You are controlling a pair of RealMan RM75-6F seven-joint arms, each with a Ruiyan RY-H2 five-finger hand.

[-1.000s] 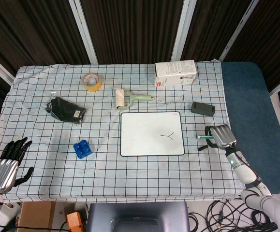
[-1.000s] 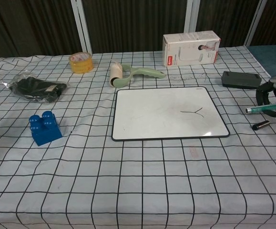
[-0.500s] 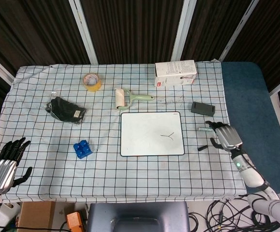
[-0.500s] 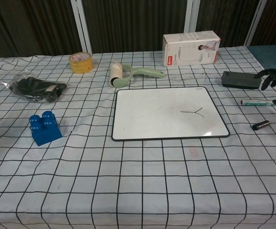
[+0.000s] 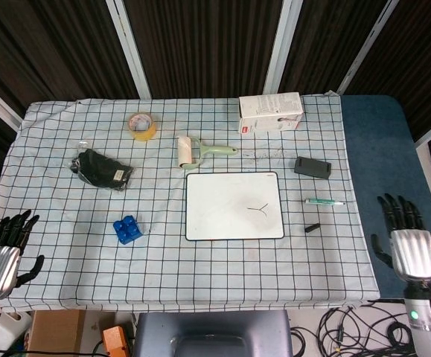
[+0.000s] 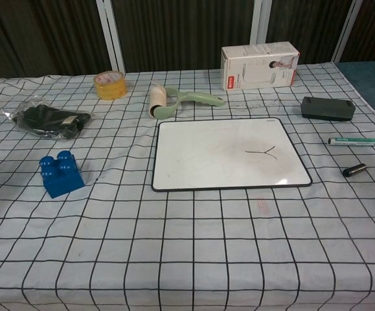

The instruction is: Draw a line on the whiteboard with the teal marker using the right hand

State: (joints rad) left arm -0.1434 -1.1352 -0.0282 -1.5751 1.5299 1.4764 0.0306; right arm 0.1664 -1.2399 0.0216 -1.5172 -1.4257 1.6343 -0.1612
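- The slim teal marker (image 5: 324, 201) lies flat on the checked white tablecloth (image 5: 200, 260), uncapped, up and to the left of the right hand (image 5: 404, 244) and well apart from it; nothing holds it.
- A small black cap (image 5: 312, 227) lies on the cloth just below the marker, also left of the right hand.
- The white rectangular whiteboard with a black rim (image 5: 234, 206) lies further left of the marker, with a short forked dark stroke (image 5: 260, 209) on its right part.
- The right hand hovers off the table's right edge over the blue mat (image 5: 394, 149), back toward the camera, fingers spread and straight, holding nothing.
- A flat black box (image 5: 312, 166) sits above the marker.
- The left hand (image 5: 1, 256) hangs past the cloth's lower left corner, fingers apart, empty.
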